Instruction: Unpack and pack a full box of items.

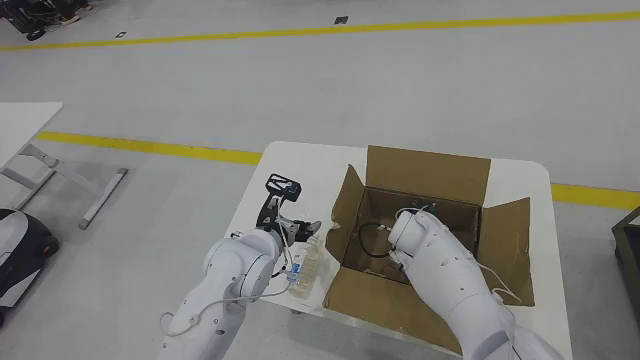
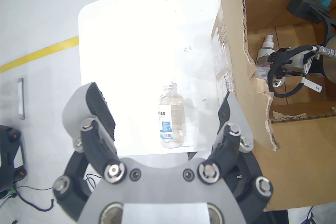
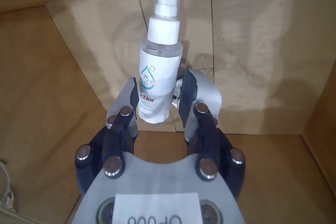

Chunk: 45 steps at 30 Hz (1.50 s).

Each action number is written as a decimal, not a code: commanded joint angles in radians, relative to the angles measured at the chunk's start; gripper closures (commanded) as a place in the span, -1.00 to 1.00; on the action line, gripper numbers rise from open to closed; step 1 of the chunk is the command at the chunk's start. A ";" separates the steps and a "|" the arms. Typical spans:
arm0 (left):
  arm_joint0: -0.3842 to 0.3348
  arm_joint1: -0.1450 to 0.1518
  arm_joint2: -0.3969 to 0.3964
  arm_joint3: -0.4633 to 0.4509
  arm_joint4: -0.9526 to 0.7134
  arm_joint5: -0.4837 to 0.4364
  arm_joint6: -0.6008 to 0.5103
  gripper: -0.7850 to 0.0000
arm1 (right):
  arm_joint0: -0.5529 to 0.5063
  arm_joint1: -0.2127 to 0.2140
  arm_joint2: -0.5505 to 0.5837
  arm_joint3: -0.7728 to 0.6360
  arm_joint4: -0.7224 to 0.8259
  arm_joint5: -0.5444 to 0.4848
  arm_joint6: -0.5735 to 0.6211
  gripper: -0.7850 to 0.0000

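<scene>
Partly unpacked, judging by layout: clear plastic bottle with white-and-blue label (image 2: 171, 117) lies on white table (image 1: 300, 165) beside brown cardboard box (image 1: 430, 170). Right gripper (image 3: 160, 101) inside box, fingers closing on white-capped spray bottle (image 3: 160, 72). Left gripper (image 2: 161, 101) spread wide, empty, above table. Repacking likely all ahead.

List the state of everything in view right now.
cardboard box: open, flaps spread.
spray bottle: capped, inside the box, not yet gripped.
clear bottle: out on the table beside the box, ungripped.
left gripper: open, empty.
right gripper: closing on the spray bottle.
</scene>
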 commanded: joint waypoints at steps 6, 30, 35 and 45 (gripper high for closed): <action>0.000 0.000 0.000 0.000 0.000 0.000 0.000 -1.00 | -0.001 0.000 0.003 -0.005 -0.018 -0.007 0.012 1.00; 0.000 0.000 0.000 0.000 0.000 0.000 0.000 -1.00 | 0.003 -0.032 -0.069 -0.069 -0.232 -0.082 0.078 1.00; 0.000 0.000 0.000 0.000 0.000 0.000 0.000 -1.00 | 0.001 -0.035 -0.065 -0.110 -0.259 -0.025 -0.003 1.00; 0.000 0.000 0.000 0.000 0.000 0.000 0.000 -1.00 | -0.036 -0.009 -0.023 -0.234 -0.277 0.089 -0.070 1.00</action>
